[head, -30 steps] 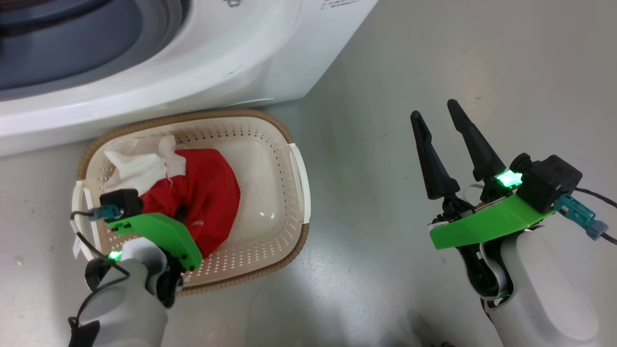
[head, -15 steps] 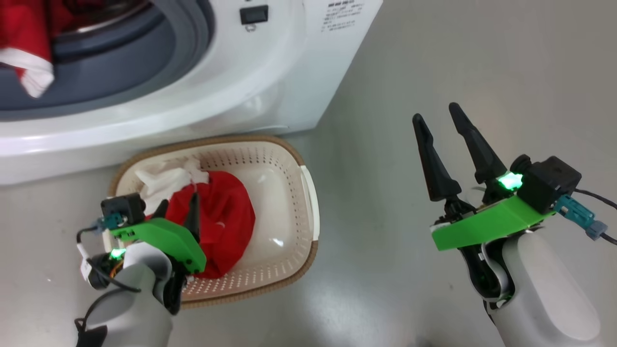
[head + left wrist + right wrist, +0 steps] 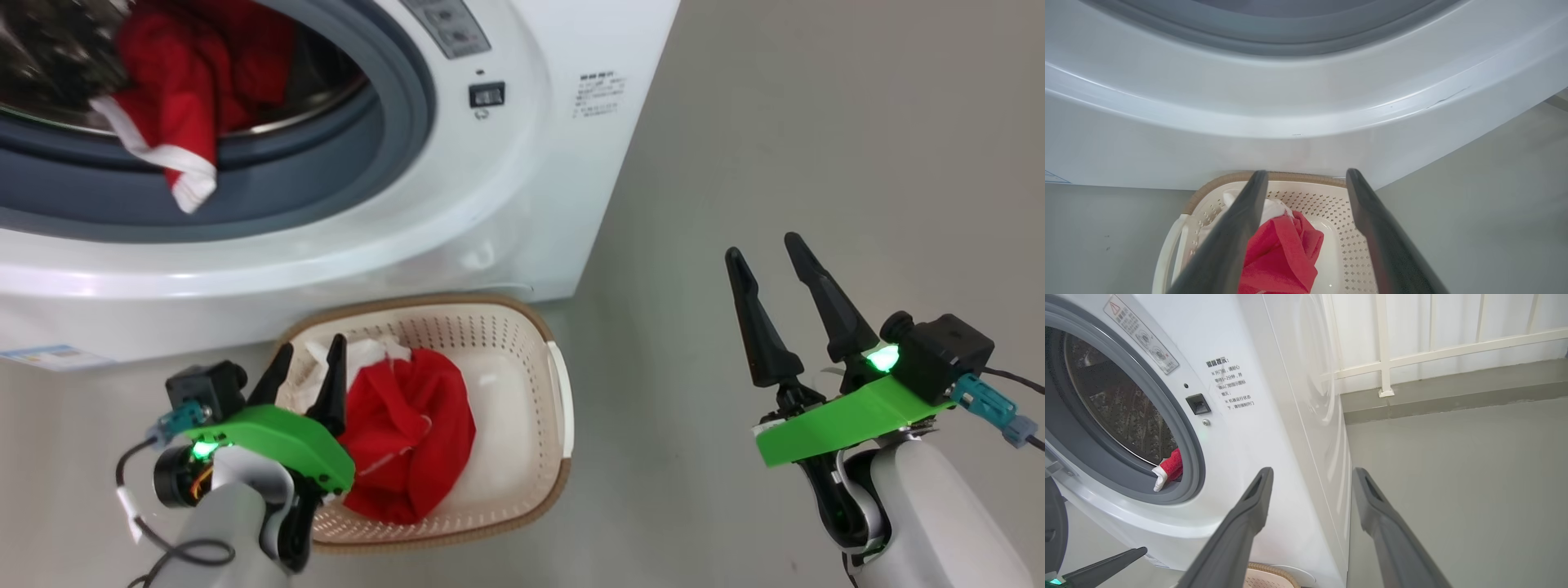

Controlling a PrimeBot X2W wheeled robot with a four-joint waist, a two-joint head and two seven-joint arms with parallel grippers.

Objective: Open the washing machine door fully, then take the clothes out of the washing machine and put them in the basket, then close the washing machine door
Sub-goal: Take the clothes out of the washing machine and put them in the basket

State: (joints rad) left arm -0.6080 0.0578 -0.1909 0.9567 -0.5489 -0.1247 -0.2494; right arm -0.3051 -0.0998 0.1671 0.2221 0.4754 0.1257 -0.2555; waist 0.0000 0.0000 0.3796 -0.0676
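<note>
One red garment (image 3: 408, 441) lies in the basket (image 3: 557, 392), crumpled, with some white fabric beside it at the far left corner. It takes up the left half of the basket, and the right half shows the bare perforated bottom. A second red garment (image 3: 184, 90) with a white trim band is in the washing machine (image 3: 522, 188). It hangs out of the steel drum and over the grey-blue rubber ring (image 3: 400, 139). The basket stands on the grey floor (image 3: 816, 122), just in front of the machine, near its right corner.

The left pincer (image 3: 312, 345) is over the left end of the basket. Its two dark fingers are spread and nothing is between them. If they touch the white fabric, I cannot tell. The right pincer (image 3: 762, 247) is well apart from the basket, over the bare floor to the right of the machine, also spread and holding nothing.
</note>
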